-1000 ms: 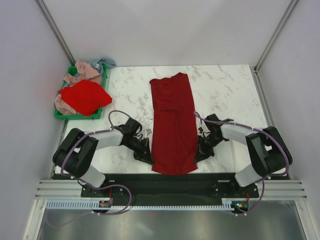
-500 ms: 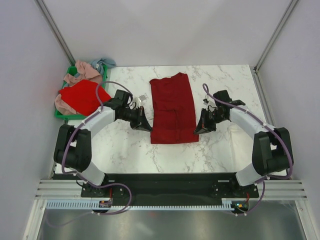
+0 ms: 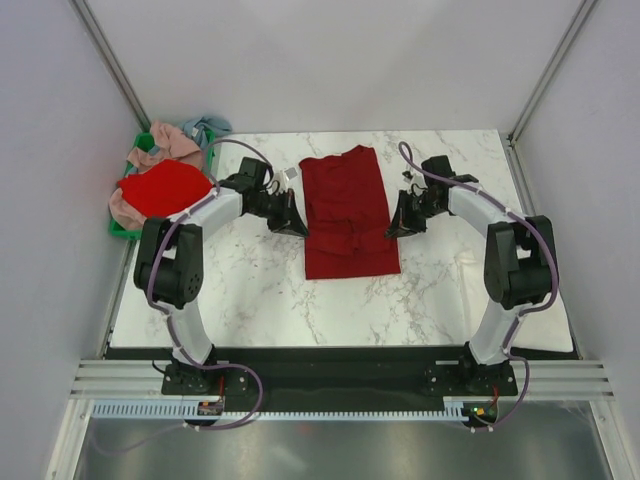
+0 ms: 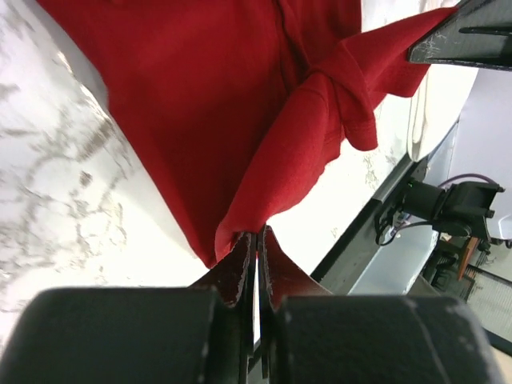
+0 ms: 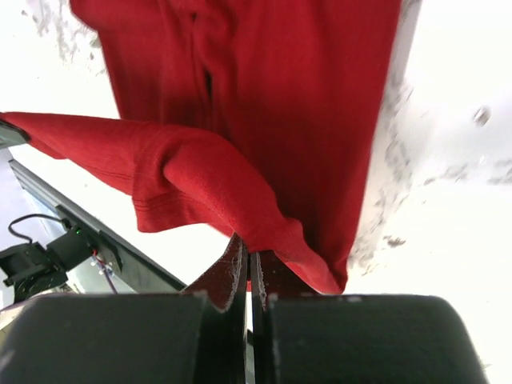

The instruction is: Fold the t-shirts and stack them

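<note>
Your left gripper (image 3: 296,224) and right gripper (image 3: 396,227) each clench a hem corner of the dark crimson soft cloth t-shirt (image 3: 348,205), which lies mid-way on the white marble table (image 3: 450,290). Carry both corners level and together toward the collar so the fold lands square.

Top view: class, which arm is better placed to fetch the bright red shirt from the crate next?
Left, probably. The green crate with the bright red shirt lies nearer the left gripper; the right gripper is across the dark red t-shirt. Both are shut on its edge, so release first.
</note>
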`<state>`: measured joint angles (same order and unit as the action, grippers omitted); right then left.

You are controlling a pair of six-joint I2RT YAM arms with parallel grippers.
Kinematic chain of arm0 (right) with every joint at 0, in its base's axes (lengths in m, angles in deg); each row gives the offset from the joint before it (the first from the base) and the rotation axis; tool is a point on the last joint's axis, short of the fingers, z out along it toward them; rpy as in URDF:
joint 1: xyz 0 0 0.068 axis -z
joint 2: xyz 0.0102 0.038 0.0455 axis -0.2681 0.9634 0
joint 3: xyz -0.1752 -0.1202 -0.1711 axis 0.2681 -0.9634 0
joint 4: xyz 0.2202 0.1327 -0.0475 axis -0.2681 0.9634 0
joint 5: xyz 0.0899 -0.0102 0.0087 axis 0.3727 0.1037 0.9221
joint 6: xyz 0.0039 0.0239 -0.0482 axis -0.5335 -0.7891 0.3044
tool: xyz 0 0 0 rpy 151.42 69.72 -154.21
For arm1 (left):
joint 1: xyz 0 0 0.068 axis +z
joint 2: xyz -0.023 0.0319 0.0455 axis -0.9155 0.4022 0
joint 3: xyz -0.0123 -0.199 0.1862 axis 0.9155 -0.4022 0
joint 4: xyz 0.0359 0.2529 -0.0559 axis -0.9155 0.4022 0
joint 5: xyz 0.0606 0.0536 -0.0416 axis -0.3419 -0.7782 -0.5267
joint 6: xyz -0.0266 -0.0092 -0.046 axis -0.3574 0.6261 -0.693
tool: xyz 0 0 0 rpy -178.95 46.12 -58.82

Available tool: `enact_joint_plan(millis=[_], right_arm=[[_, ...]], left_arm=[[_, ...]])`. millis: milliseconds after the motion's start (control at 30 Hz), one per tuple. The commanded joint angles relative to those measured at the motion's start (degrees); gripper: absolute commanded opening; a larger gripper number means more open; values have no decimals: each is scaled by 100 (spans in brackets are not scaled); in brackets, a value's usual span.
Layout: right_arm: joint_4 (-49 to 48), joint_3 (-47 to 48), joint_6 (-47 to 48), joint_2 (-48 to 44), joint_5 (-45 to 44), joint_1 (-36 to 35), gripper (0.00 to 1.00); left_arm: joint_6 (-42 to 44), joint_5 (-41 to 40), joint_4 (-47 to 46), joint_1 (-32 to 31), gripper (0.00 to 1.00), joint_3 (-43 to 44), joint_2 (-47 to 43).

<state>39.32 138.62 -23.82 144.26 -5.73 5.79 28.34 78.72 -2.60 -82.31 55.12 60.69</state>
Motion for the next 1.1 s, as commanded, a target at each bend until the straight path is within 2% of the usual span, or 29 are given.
enact_joint_plan(millis=[0,333,367,467,500,533,567,600,700,767,867,1000,1067], right_arm=[[-153,487,280,266,-100,36,0],[-214,1349,369,1198,-179,62,4],[-205,1384,369,1242,-188,62,5],[-197,1464,351,1286,-223,62,25],[-170,1481,369,1269,-223,53,33],[-153,1490,430,1191,-197,88,36],[-135,1525,483,1129,-197,106,41],[-83,1578,527,1033,-223,141,43],[162,1605,755,584,-294,334,48],[321,1482,852,268,-276,483,49],[550,964,949,30,-75,607,50],[446,-1,678,99,390,686,50],[340,-258,536,179,601,730,51]], left_arm=[[316,-106,-146,83,2,507,317],[316,-351,-76,100,2,1079,872],[307,-395,-85,100,5,1088,872],[272,-640,-76,91,20,1140,881],[298,-711,-85,83,21,1167,855],[333,-851,-58,91,24,1202,811],[359,-974,-15,91,32,1263,663],[403,-1098,47,91,36,1273,557],[465,-1494,319,91,46,1063,31],[404,-1433,416,100,58,669,-234],[106,-960,408,92,65,71,-534],[-114,-388,381,100,75,-475,-447],[-159,-247,355,100,75,-572,-376]])
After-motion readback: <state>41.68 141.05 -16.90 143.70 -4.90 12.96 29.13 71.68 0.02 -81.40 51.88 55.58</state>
